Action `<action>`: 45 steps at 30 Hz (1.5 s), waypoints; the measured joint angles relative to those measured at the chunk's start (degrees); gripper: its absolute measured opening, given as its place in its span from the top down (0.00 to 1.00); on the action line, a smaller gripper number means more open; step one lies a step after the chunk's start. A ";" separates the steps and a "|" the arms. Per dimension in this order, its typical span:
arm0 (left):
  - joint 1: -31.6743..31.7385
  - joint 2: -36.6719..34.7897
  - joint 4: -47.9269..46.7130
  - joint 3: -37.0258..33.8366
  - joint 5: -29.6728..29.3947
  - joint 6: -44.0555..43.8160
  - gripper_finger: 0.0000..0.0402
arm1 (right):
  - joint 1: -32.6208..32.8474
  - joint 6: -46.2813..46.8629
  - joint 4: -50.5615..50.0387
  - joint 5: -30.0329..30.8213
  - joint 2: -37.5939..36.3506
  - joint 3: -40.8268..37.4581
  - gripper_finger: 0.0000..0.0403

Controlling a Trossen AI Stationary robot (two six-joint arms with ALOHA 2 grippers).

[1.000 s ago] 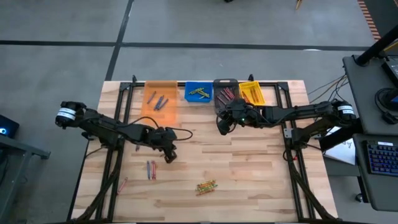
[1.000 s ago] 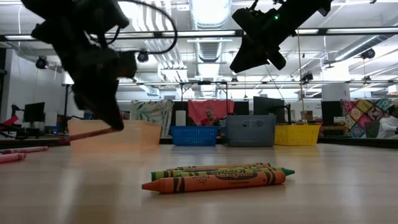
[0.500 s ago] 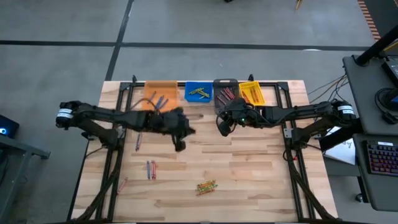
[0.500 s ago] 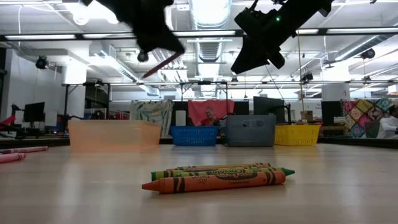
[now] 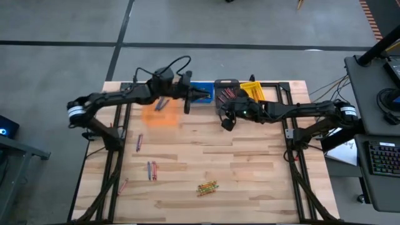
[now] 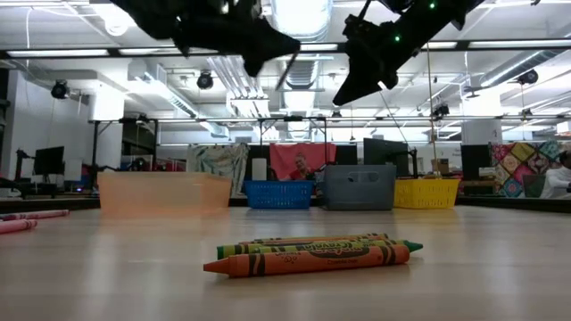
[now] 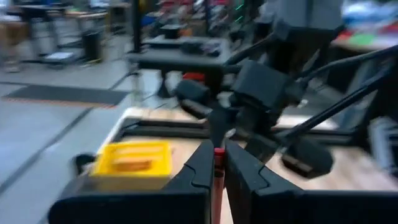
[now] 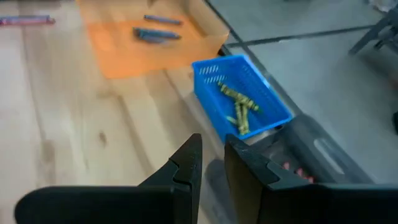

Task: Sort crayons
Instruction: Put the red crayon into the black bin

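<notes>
Table (image 5: pixel 250 169): red crayon (image 7: pixel 218 177) clamped in left tool (image 7: pixel 216 163), above bins.

A grey floor (image 5: pixel 250 25) surrounds the wooden table (image 5: pixel 250 175), a desk with keyboard (image 5: pixel 381 156) stands right, and ceiling lights (image 6: pixel 303 18) glow overhead.

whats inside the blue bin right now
The blue bin holds a few green-yellow crayons lying loosely crossed on its floor. Nothing else shows inside. In the high view the left gripper, shut on a red crayon, hangs over the bin's near edge and covers part of it.
</notes>
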 joint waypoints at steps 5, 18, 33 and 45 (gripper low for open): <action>1.24 8.01 11.40 1.10 10.79 -6.03 1.00 | -2.68 -2.79 5.65 -10.22 0.04 -0.91 0.85; 1.45 9.49 19.59 -0.76 12.53 -7.55 1.00 | -4.27 -2.99 9.34 -20.79 -0.06 -1.89 0.66; 0.70 9.71 25.01 -0.76 10.58 -8.21 1.00 | -6.98 -7.35 31.52 -27.49 0.44 -4.90 0.58; 0.57 9.82 28.37 -0.76 10.41 -9.03 1.00 | -7.37 -6.77 34.45 -26.50 0.48 -4.90 0.87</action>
